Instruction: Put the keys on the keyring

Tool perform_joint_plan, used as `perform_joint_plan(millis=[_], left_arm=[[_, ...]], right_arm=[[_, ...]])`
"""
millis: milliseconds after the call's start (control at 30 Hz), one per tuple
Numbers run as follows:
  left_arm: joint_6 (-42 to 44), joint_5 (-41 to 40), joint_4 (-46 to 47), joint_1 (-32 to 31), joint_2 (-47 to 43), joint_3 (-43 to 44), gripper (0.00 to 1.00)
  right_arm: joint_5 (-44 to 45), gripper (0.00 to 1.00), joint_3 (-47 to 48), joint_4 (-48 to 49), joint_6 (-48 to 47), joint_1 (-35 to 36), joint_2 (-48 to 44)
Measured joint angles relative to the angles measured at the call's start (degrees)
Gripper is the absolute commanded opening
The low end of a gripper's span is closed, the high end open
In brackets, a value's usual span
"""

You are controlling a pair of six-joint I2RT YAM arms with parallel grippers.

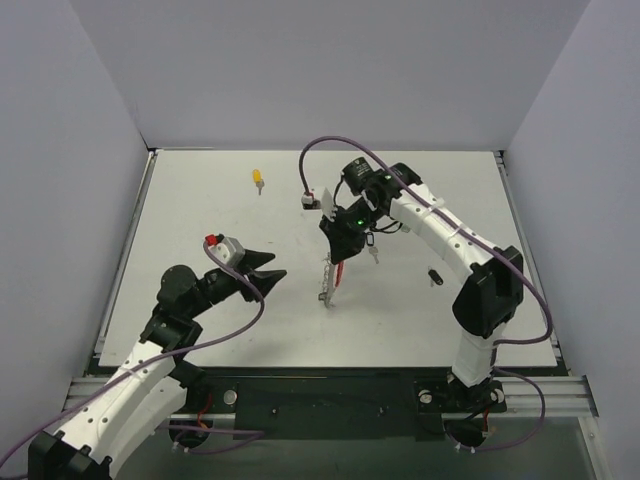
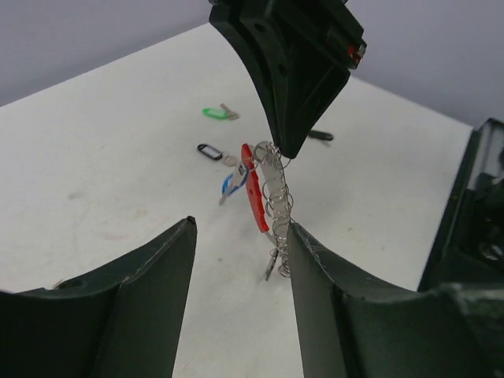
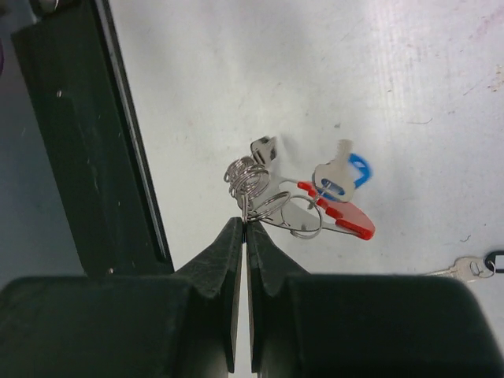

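My right gripper (image 1: 345, 238) is shut on a silver ring of the keyring (image 1: 331, 278), which hangs from it above the table as a red piece with a chain of silver rings. In the right wrist view the gripper (image 3: 246, 222) pinches the ring, and the red piece (image 3: 340, 218) and a blue-headed key (image 3: 346, 173) hang in the bundle. My left gripper (image 1: 275, 264) is open and empty, just left of the hanging keyring (image 2: 272, 193). A yellow key (image 1: 258, 178) lies far back. A green key (image 2: 213, 113) and a black key (image 1: 433, 275) lie on the table.
A small black-outlined key tag (image 2: 209, 150) with a silver key lies behind the keyring and also shows in the right wrist view (image 3: 492, 260). The white table (image 1: 200, 220) ends at grey walls on three sides. The right arm's purple cable (image 1: 310, 160) loops above the table.
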Motion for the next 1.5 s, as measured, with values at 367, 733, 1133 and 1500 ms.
perform_joint_plan(millis=[367,733,1133,1500], left_arm=[[-0.8,5.1,17.3,-19.7,12.1,0.0,0.51],[6.1,-13.0,25.6,-37.2,25.1,1.4,0.43],[8.5,-23.5,31.0,-39.6,30.9,2.8,0.43],[8.7,-24.0,33.1,-40.5,31.7,3.4,0.34]], right_arm=[[-9.1,0.00,-6.7,-16.2,-31.7,-2.1,-13.0],[-14.2,0.00,-12.5,-21.7,-45.2,-4.1,-15.0],[-16.2,0.00,-13.0,-23.0,-48.7,-4.4,-15.0],[-16.8,0.00,-13.0,-23.1,-48.7,-4.7,-15.0]])
